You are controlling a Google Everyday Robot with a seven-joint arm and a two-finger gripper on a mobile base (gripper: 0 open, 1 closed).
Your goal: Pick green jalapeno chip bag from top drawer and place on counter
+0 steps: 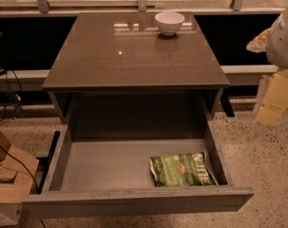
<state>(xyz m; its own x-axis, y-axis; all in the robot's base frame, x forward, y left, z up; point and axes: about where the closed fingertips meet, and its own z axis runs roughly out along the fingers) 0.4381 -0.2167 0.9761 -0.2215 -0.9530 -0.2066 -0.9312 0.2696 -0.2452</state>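
Note:
The green jalapeno chip bag (182,169) lies flat in the front right corner of the open top drawer (110,167). The drawer is pulled out below the counter (129,56), a glossy grey-brown tabletop. My gripper (275,99) is at the right edge of the view, beside the counter's right side and well above and to the right of the bag. It holds nothing that I can see.
A white bowl (169,23) stands at the back of the counter. Cardboard boxes (8,175) and cables sit on the floor at the left. Speckled floor (262,165) lies to the right of the drawer. A ledge and railing run behind.

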